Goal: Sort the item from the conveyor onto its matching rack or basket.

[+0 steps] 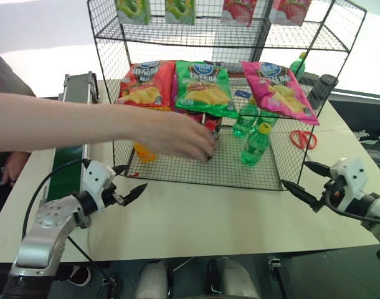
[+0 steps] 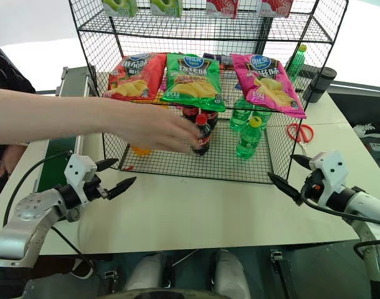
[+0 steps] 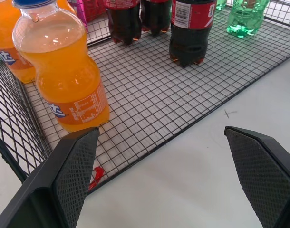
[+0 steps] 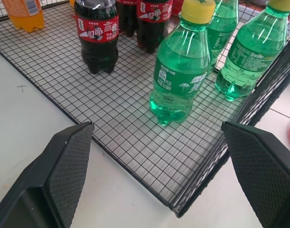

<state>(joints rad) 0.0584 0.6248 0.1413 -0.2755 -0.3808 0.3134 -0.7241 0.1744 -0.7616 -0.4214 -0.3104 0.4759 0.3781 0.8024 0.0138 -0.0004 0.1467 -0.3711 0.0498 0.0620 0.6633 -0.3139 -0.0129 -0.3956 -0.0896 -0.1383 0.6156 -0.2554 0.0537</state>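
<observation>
1. I see the small clear-green plastic soda bottle with a yellow cap standing upright on the bottom tier of the large black wire-mesh rack.
2. My left gripper and right gripper hover spread wide, empty.
3. A person's hand passes in front of a dark cola bottle inside the rack.

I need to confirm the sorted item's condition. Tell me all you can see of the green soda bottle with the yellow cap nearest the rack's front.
The green soda bottle is small, of clear green plastic, with a yellow screw cap and a green label around its middle. It stands upright on the wire floor of the black rack, near the front right corner. It looks full and capped. Other green bottles stand just behind it. Nothing grips it.
</observation>
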